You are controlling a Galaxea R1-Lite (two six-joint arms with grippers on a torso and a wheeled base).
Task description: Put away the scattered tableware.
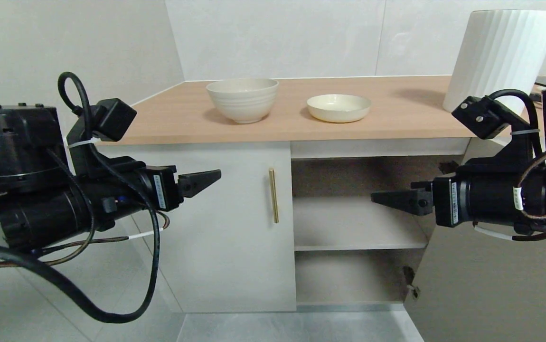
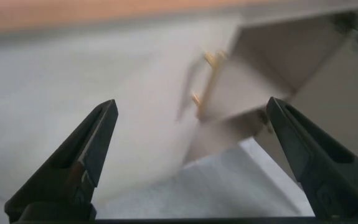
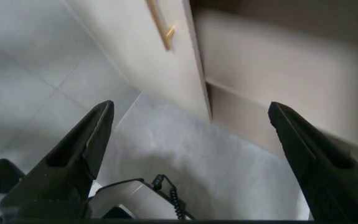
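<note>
A deep cream bowl and a shallow cream dish rest on the wooden countertop. Below it, the cabinet's right side stands open, showing a bare shelf; its left door with a brass handle is closed. My left gripper hangs in front of the closed door, below counter height, open and holding nothing. My right gripper is level with the shelf opening, open and holding nothing. In the left wrist view the open fingers frame the brass handle.
A tall ribbed white container stands at the counter's right end. The opened right door juts out toward me at lower right. Grey tiled floor lies below the cabinet, and walls close the corner at left.
</note>
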